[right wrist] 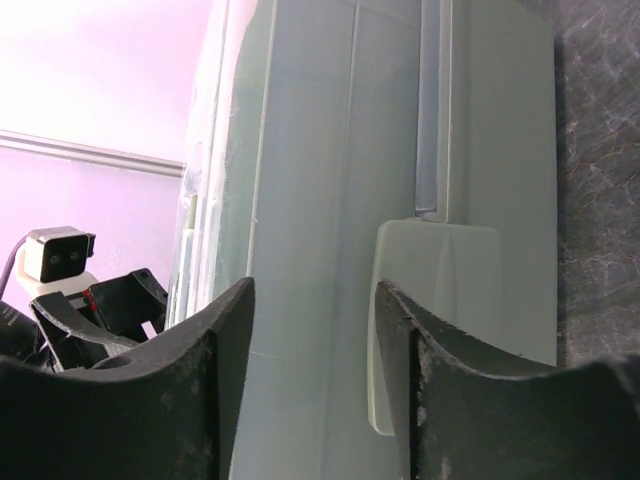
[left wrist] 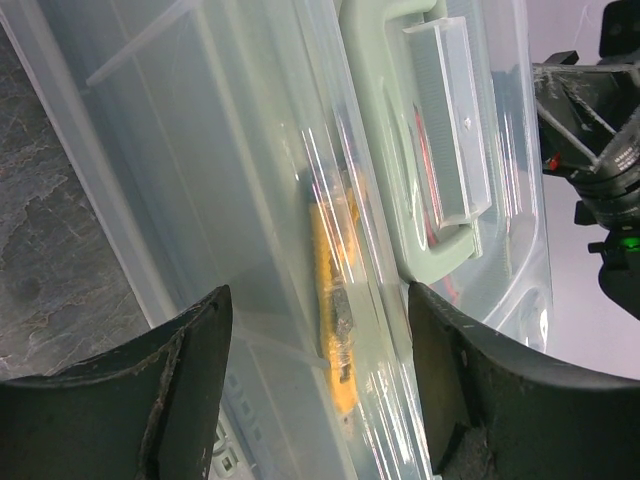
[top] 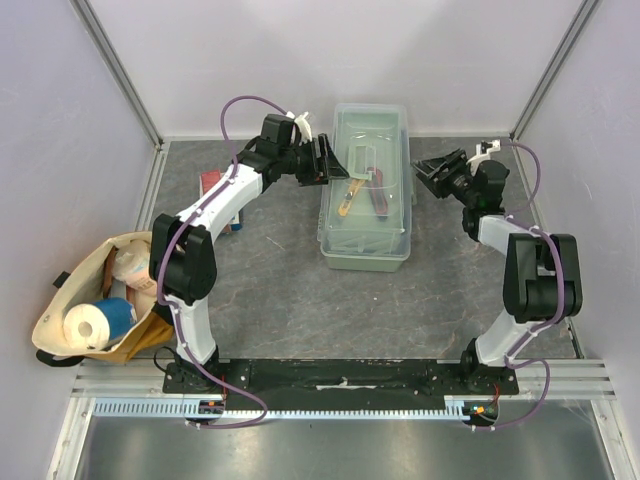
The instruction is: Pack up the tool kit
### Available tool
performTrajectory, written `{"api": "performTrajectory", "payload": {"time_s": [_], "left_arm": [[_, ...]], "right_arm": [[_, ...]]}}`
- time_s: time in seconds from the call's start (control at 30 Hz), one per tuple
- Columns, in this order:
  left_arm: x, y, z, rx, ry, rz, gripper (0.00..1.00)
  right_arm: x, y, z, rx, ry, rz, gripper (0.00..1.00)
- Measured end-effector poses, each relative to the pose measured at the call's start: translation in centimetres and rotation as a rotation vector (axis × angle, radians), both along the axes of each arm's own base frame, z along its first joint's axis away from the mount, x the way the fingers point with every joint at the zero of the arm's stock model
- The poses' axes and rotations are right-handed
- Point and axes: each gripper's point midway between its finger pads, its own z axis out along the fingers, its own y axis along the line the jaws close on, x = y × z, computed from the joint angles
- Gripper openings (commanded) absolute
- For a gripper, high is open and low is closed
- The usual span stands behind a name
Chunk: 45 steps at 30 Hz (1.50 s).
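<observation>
The pale-green translucent toolbox (top: 365,225) stands mid-table with its lid down. A yellow knife (top: 347,196) and a red-black cutter (top: 379,197) show through the lid. My left gripper (top: 326,160) is open and empty at the box's left wall. In the left wrist view my left gripper (left wrist: 318,300) straddles the box's edge, with the yellow knife (left wrist: 336,300) behind the plastic and the lid handle (left wrist: 425,150) beyond. My right gripper (top: 426,178) is open and empty at the right wall. In the right wrist view my right gripper (right wrist: 315,290) faces the box's side beside a latch (right wrist: 450,320).
A tan cloth bag (top: 90,300) with a paper roll (top: 88,325) lies at the left edge. A flat red-and-blue packet (top: 211,186) lies under the left arm. Pale walls close in the table's back and sides.
</observation>
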Motion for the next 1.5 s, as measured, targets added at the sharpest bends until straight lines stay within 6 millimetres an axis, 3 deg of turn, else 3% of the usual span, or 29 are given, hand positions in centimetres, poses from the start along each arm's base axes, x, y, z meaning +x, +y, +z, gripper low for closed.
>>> {"api": "performTrajectory", "payload": {"time_s": [0.27, 0.43, 0.83, 1.03, 1.2, 1.33, 1.5], "left_arm": [[0.0, 0.0, 0.0, 0.002, 0.003, -0.001, 0.72], [0.0, 0.0, 0.0, 0.002, 0.004, -0.001, 0.72], [0.0, 0.0, 0.0, 0.026, 0.007, 0.011, 0.72], [0.1, 0.0, 0.1, 0.044, 0.003, 0.024, 0.72], [0.3, -0.1, 0.1, 0.054, 0.001, 0.023, 0.72], [0.4, -0.2, 0.1, 0.059, -0.001, 0.021, 0.72], [0.4, -0.2, 0.0, 0.064, 0.005, 0.015, 0.72]], "right_arm": [[0.4, 0.3, -2.3, 0.032, 0.054, 0.006, 0.37], [0.6, 0.5, -2.4, 0.047, 0.051, 0.009, 0.26], [1.1, 0.2, -2.5, -0.039, 0.107, 0.012, 0.24], [0.8, -1.0, -2.5, -0.118, 0.167, 0.012, 0.25], [0.2, -3.6, -3.0, -0.178, 0.21, -0.049, 0.21], [0.0, -5.0, -4.2, -0.225, 0.245, -0.082, 0.15], [-0.2, -5.1, -6.1, -0.28, 0.276, -0.068, 0.0]]}}
